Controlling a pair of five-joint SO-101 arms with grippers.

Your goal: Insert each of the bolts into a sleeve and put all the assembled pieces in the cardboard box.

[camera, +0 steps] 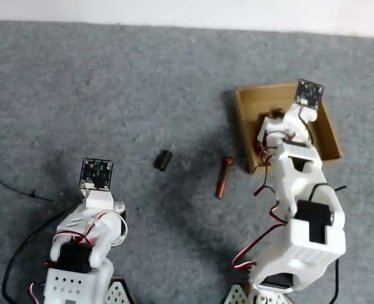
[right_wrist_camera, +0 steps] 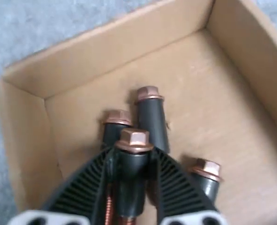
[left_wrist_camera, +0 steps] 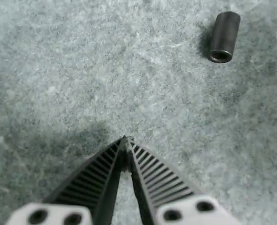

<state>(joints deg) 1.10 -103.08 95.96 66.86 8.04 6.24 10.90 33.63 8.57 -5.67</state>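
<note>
Three copper-headed black pieces in box | right claw clamps fourth piece | left claw closed, empty

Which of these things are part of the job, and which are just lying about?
Job: sleeve, bolt, box, three finished pieces inside it, fourth piece in the right end effector.
Lying about: black strip, mat.

On the bench a sleeve lies left of a bolt. The cardboard box sits right of both, three assembled pieces inside, a fourth piece above them between the right fingers.
</note>
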